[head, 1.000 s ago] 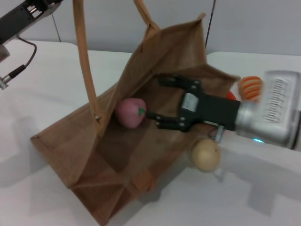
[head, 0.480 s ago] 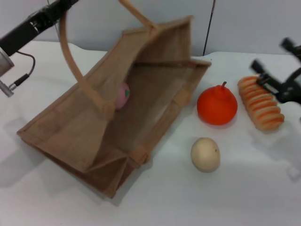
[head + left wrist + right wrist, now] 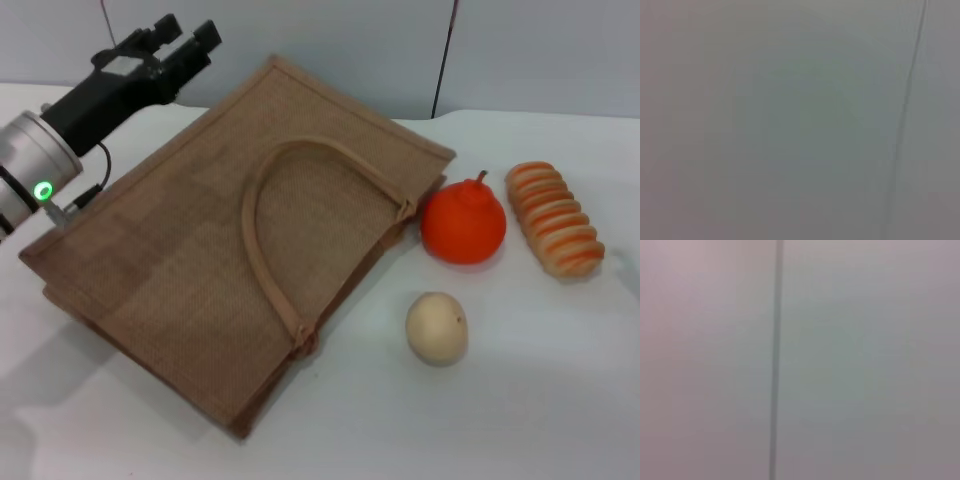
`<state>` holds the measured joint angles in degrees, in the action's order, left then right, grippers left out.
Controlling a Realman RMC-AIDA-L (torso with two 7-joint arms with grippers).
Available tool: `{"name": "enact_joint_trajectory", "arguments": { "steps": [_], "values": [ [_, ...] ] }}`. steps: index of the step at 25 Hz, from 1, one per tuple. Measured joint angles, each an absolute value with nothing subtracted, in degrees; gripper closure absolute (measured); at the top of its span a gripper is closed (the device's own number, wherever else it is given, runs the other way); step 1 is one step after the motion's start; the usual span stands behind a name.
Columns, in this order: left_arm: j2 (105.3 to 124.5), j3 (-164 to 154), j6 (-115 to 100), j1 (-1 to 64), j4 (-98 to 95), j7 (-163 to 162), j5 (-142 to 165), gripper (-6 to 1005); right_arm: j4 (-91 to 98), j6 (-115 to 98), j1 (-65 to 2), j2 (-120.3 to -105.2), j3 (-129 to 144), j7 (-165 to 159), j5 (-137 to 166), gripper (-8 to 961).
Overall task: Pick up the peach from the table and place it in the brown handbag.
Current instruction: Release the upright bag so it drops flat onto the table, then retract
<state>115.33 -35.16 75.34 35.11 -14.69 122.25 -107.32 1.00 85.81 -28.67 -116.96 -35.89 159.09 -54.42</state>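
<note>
The brown handbag [image 3: 210, 260] lies flat on the white table in the head view, its mouth closed and one looped handle [image 3: 262, 240] resting on top. The peach is hidden; no pink fruit shows in any view. My left gripper [image 3: 183, 33] is open and empty, raised above the bag's far left corner and apart from it. My right gripper is out of view. Both wrist views show only a plain grey wall with a thin seam.
An orange-red fruit with a stem [image 3: 462, 222] sits just right of the bag's mouth. A beige-yellow round fruit [image 3: 436, 327] lies in front of it. A striped bread roll [image 3: 555, 230] lies at the far right. The table [image 3: 520, 420] is bare white at the front right.
My left gripper let go of the handle and the bag dropped from propped open to flat, hiding the peach. My right gripper pulled out of the bag and left the view to the right.
</note>
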Motion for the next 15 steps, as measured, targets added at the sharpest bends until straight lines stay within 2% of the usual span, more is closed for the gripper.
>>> {"name": "enact_joint_trajectory", "arguments": {
  "steps": [4,10,15],
  "values": [
    [116.46,-35.04,71.58,34.86,-9.37,136.40,-115.58,380,0.05,80.83,-28.33,-117.15,-35.98,159.52,-58.11,71],
    [116.59,-34.96,71.60,34.40,-2.41,149.26,-129.80,290,-0.39,76.87,-28.00,-117.27,-36.08,159.69,-63.20,72],
    [116.48,-34.98,71.07,34.02,0.52,151.54,-138.28,290,-0.40,75.26,-27.80,-117.25,-36.32,159.76,-63.98,72]
  ]
}}
